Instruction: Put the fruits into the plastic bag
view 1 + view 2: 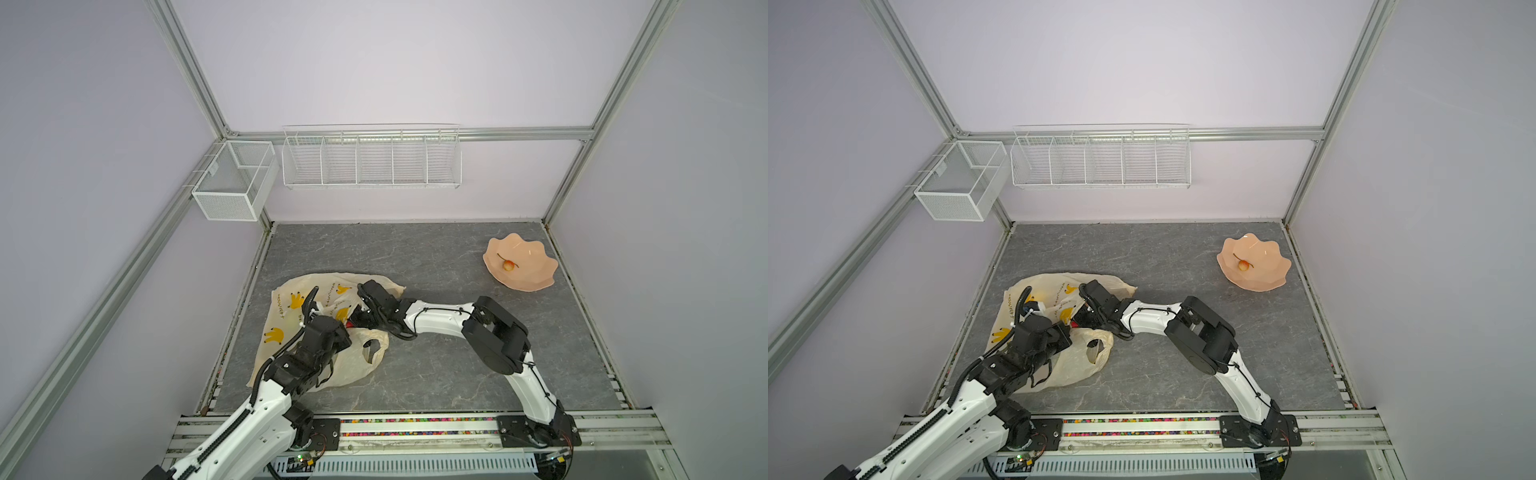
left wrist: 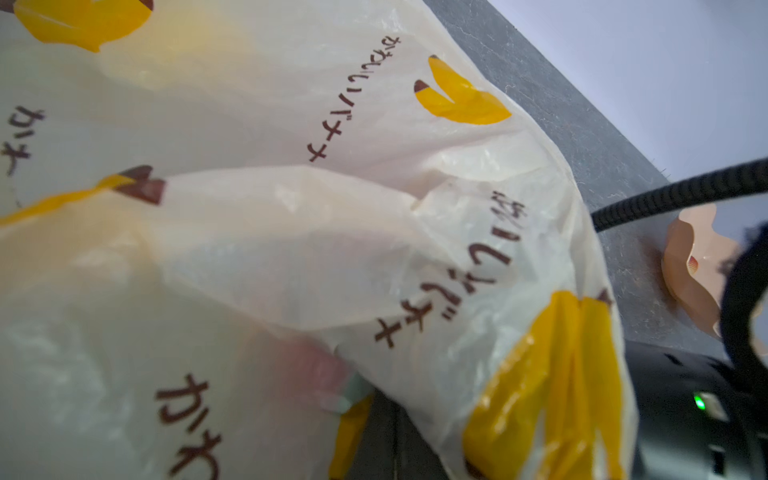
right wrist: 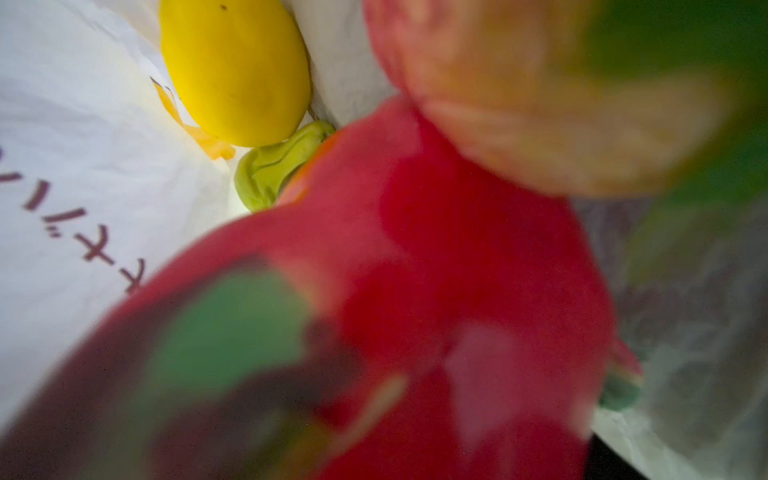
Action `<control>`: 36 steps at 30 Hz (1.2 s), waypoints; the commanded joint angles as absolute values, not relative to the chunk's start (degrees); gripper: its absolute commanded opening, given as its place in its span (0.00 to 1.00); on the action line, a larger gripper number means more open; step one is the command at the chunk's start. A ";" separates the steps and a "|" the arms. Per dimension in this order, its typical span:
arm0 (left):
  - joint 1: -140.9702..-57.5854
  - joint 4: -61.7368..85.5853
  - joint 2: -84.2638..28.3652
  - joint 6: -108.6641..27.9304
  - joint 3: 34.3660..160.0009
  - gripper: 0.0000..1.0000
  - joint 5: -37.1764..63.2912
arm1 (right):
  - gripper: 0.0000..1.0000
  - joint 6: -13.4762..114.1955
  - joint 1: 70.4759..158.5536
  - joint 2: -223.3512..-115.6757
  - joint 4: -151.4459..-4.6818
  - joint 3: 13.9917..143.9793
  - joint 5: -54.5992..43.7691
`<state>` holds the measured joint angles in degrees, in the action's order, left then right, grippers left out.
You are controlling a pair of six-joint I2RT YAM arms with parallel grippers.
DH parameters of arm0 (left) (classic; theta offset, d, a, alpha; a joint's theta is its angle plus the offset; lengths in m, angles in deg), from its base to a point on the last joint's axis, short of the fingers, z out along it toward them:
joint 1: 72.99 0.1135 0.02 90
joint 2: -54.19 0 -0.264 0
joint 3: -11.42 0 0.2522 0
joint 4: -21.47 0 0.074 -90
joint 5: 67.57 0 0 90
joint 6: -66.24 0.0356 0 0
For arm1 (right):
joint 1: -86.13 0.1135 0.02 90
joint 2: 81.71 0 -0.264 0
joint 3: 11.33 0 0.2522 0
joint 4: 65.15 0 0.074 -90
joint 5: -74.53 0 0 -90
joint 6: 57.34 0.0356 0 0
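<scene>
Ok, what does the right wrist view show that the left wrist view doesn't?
Only the right wrist view looks inside the bag: a yellow fruit, a green fruit beside it, and the dragon fruit, blurred and filling most of the picture. Only the left wrist view shows the bag's outside with banana prints, plus the table and the bowl beyond. Both show the bag's film with brown lettering.

Left arm, right arm: white shells, black joints. Ribbed black conduit strapped on left, thin cable on right.
</scene>
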<state>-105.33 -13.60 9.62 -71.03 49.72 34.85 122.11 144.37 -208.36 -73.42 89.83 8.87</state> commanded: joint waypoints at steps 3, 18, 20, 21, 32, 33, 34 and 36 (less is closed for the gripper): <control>-103.02 -27.91 0.70 -72.76 49.88 0.00 44.12 | 0.88 123.68 148.42 -198.48 -70.24 89.26 21.24; -103.01 -31.07 4.46 -73.87 50.14 0.00 44.51 | 0.88 116.99 144.13 -193.62 -78.24 87.69 19.23; -103.02 -30.36 6.51 -73.43 50.48 0.00 42.69 | 0.88 117.21 144.21 -194.11 -77.72 87.56 19.26; -103.03 -30.52 7.79 -73.42 50.70 0.00 41.97 | 0.88 117.29 144.16 -194.36 -77.32 87.58 19.27; -103.01 -34.41 29.55 -72.23 53.52 0.00 32.20 | 0.88 115.67 143.47 -200.00 -77.16 90.55 18.13; -103.04 -34.85 29.89 -72.44 53.66 0.00 31.57 | 0.88 115.43 143.56 -200.75 -77.20 91.23 18.19; -102.99 -34.81 30.14 -72.49 53.60 0.00 30.60 | 0.88 115.32 143.53 -201.46 -77.17 91.90 18.24; -103.05 -32.40 30.70 -72.55 52.56 0.00 28.58 | 0.88 115.30 143.85 -202.49 -76.81 92.92 18.45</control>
